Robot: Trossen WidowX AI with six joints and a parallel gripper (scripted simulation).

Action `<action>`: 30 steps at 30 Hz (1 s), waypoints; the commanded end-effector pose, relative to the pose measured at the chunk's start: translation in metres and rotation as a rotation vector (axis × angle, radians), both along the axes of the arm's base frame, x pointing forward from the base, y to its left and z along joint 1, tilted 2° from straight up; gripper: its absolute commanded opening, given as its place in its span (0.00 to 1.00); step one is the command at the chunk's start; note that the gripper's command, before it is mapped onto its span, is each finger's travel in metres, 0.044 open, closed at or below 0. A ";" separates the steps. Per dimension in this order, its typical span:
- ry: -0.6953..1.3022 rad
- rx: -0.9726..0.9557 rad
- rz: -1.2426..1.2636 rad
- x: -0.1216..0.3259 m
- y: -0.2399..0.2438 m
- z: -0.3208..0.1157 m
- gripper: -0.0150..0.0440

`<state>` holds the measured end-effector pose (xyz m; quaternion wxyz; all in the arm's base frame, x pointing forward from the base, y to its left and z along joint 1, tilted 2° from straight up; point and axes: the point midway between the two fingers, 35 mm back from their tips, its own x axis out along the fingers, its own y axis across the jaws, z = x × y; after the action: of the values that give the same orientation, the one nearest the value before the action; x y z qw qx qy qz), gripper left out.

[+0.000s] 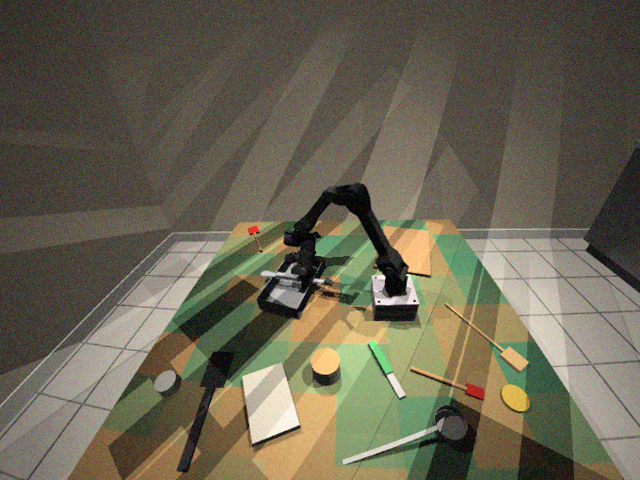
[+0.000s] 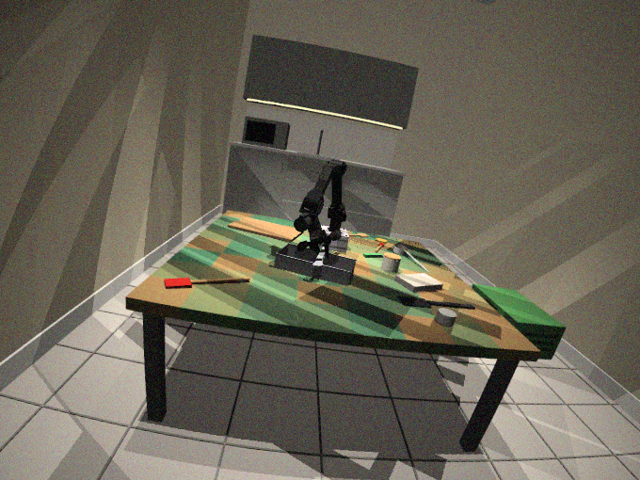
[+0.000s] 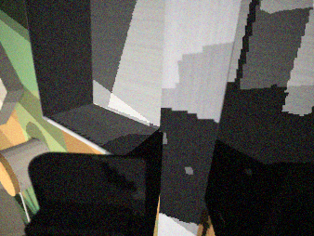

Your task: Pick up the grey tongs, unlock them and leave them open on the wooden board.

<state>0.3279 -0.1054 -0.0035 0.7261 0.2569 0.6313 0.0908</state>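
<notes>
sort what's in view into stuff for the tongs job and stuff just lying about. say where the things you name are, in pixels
For the job:
- grey tongs (image 1: pixel 284 279)
- roasting tin (image 1: pixel 280 308) (image 2: pixel 338 270)
- wooden board (image 1: pixel 416 250) (image 2: pixel 261 230)

Just lying about:
- green-handled knife (image 1: pixel 381 359)
- ladle (image 1: pixel 395 447)
- black spatula (image 1: pixel 202 410)
- yellow disc (image 1: pixel 515 397)
- white block (image 1: pixel 270 403) (image 2: pixel 420 280)
</notes>
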 end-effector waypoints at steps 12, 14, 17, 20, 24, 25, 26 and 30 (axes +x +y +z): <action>0.007 0.008 -0.004 -0.003 0.001 0.074 0.00; 0.008 0.009 -0.004 -0.004 0.001 0.077 0.00; 0.008 0.009 -0.004 -0.004 0.001 0.077 0.00; 0.008 0.009 -0.004 -0.004 0.001 0.077 0.00; 0.008 0.009 -0.004 -0.004 0.001 0.077 0.00; 0.010 0.004 -0.004 -0.004 0.001 0.077 0.00; 0.014 -0.005 -0.003 -0.004 0.001 0.076 0.00; 0.049 -0.082 0.000 -0.004 0.001 0.073 0.00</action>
<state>0.3221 -0.1047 0.0694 0.7190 0.2482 0.6446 0.0763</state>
